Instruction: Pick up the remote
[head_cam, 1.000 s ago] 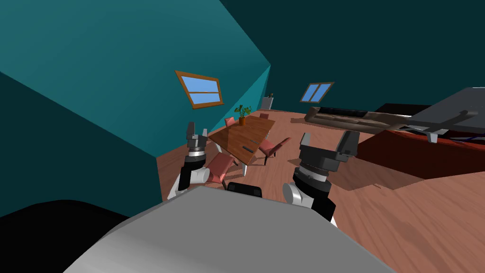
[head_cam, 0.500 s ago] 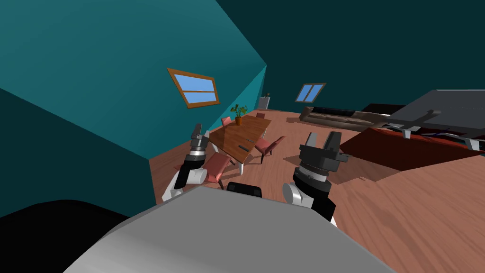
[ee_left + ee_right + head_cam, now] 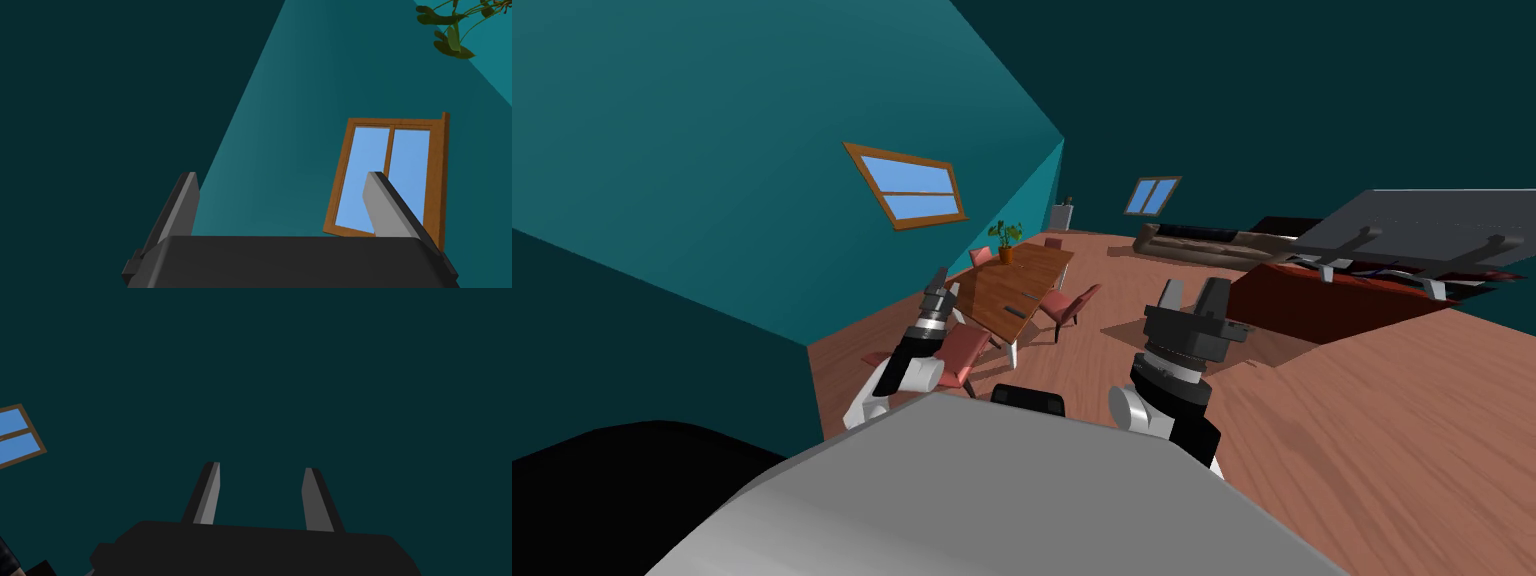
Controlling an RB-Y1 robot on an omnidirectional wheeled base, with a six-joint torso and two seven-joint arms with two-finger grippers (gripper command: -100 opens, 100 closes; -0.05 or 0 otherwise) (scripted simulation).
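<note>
A small dark remote [image 3: 1015,314] is seen on a wooden table [image 3: 1034,272] at twelve o'clock, well apart from both grippers. The left gripper [image 3: 280,175] is spread wide, the right gripper [image 3: 261,466] narrower; nothing is held. A red chair [image 3: 1068,303] just beside the table could be struck on approach.

Ahead of the left gripper [image 3: 940,280] the brown table [image 3: 1032,268] blocks a level reach, with a pink chair [image 3: 964,348] just below the gripper at the table's near corner and a second chair [image 3: 1074,303] on the side toward the right gripper [image 3: 1192,297]. From above, the tabletop lies open around the dark remote [image 3: 1015,313]; a potted plant [image 3: 1004,240] stands only at its far end. Ahead of the right gripper bare floor [image 3: 1102,350] runs between the second chair and a low red block [image 3: 1342,300] farther right.
</note>
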